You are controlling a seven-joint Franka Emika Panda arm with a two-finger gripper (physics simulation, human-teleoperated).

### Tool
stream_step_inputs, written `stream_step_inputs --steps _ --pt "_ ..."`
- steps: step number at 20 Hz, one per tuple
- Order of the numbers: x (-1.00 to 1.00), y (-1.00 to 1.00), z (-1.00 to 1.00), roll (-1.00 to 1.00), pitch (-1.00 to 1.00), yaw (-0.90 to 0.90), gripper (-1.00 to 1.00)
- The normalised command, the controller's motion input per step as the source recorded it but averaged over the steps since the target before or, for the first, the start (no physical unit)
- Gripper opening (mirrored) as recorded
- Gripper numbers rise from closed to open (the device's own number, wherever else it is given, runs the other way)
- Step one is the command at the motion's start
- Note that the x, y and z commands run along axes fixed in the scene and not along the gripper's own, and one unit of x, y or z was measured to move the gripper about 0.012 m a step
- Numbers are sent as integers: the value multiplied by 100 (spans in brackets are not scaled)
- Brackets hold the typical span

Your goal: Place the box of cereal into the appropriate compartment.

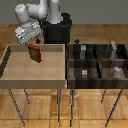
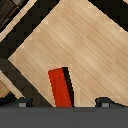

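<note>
The box of cereal (image 1: 34,52) is a small dark-red box, tilted, standing in the back of the light-wood tray (image 1: 50,67) toward the exterior view's left. My gripper (image 1: 31,43) is right above it and open. In the wrist view the red box (image 2: 60,89) runs up between my fingers (image 2: 22,103) with the tray floor right under it. The compartment with the tall pale-grey block (image 1: 113,49) is the back cell (image 1: 105,54) of the dark bin, at the exterior view's far right, well away from the gripper.
The dark four-cell bin (image 1: 97,62) stands beside the tray on the exterior view's right. Its other cells hold small grey blocks (image 1: 84,73). The raised tray wall (image 1: 64,62) and the bin wall lie between the box and the cells. The robot base (image 1: 56,27) stands behind.
</note>
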Motion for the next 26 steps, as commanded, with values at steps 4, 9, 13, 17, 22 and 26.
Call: stream_step_inputs --steps 4,9,13,17,22,26 --pt "0 0 -75 0 0 0 100" --pt "0 0 -80 0 0 0 100" --pt "0 0 0 0 0 0 -100" --pt "0 0 0 0 0 0 -100" --pt "0 0 20 0 0 0 -100" --pt "0 0 100 0 0 0 -100"
